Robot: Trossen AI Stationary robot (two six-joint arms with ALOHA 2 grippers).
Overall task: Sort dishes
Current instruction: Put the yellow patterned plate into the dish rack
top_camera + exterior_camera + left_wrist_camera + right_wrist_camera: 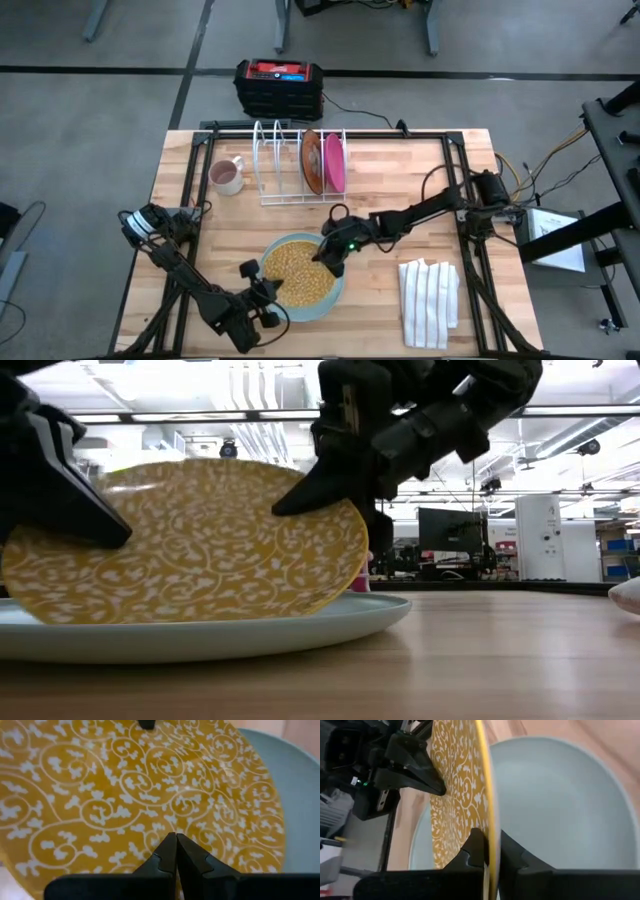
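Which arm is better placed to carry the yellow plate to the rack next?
Probably the right. Its claw pinches the yellow plate by the rim on the side nearer the rack; the left claw presses the plate's far edge, farther from the rack.

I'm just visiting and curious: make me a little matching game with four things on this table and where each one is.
Things:
1. yellow plate
2. teal plate
3. pink plate
4. white mug

Places:
A. standing on edge in the wire rack
B. lying flat on the table
C. tilted, gripped at the rim by the right tool
D. upright on the table beside the rack

Pairs: 1-C, 2-B, 3-A, 4-D
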